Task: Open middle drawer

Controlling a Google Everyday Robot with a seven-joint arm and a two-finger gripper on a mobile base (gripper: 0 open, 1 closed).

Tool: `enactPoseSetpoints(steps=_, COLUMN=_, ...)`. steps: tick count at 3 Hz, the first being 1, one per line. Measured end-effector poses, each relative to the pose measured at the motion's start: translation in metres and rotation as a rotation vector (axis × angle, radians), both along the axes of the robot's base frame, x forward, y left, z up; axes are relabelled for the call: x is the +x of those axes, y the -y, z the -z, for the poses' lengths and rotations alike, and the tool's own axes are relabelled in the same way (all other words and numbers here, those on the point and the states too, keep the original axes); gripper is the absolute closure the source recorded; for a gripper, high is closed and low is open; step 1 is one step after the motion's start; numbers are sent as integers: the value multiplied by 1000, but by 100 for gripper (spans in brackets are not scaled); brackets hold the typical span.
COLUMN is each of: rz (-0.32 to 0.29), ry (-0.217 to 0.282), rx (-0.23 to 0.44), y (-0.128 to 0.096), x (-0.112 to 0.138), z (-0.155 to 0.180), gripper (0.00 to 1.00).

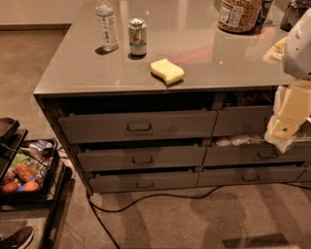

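Observation:
The middle drawer (170, 158) is a wide dark grey front with a small rectangular handle (142, 159), in the left column under the grey counter (194, 53). It sits between a taller-fronted top drawer (138, 126) and a slimmer bottom drawer (143, 182). A dark gap shows above its front. My gripper (284, 124), cream-coloured under a white arm, hangs at the right edge of the view in front of the right-hand drawers, well to the right of the middle drawer's handle and not touching it.
On the counter stand a water bottle (107, 25), a green can (137, 36), a yellow sponge (167, 71) and a jar (239, 14). A black cable (146, 197) lies on the carpet. A black cart with food (24, 175) stands at the left.

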State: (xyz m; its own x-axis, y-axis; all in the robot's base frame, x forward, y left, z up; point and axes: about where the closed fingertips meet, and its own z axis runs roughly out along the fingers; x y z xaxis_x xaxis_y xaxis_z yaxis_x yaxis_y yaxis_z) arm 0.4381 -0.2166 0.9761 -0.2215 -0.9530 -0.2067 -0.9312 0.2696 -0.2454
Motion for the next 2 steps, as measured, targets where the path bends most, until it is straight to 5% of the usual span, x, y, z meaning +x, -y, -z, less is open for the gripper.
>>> enactPoseSetpoints(steps=2, rz=-17, ry=66, rx=59, y=-5, x=4, z=4, gripper=0)
